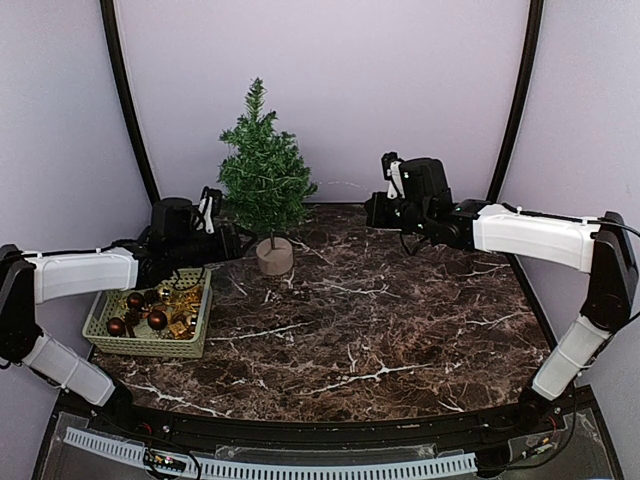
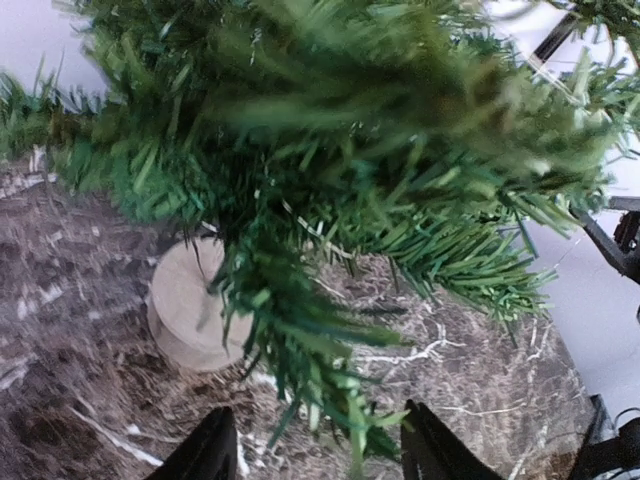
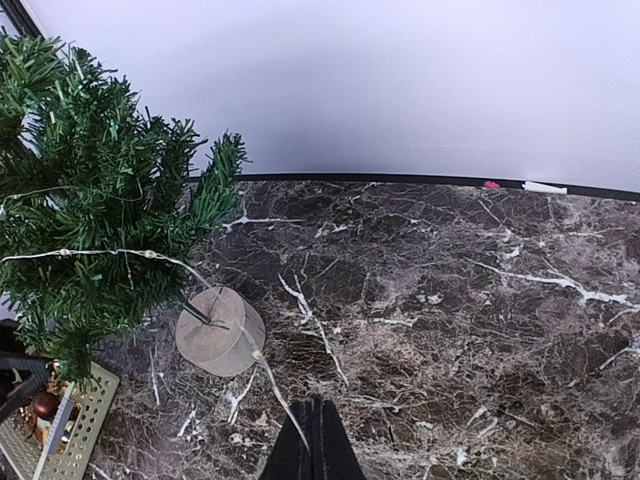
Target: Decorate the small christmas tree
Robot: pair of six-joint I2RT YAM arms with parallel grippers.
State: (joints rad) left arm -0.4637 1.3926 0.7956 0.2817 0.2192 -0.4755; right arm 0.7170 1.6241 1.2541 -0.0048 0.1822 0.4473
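Our left jaws stand open and empty right by the upright tree [image 1: 265,175], a branch [image 2: 330,390] tip hanging between them. Our right jaws are shut, farther off

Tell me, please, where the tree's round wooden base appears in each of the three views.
Top external: wooden base left of centre, under the small christmas tree.
Left wrist: lower left, half hidden by branches.
Right wrist: lower left, trunk rising from it.
Shared landmark: that tree's green branches above it.
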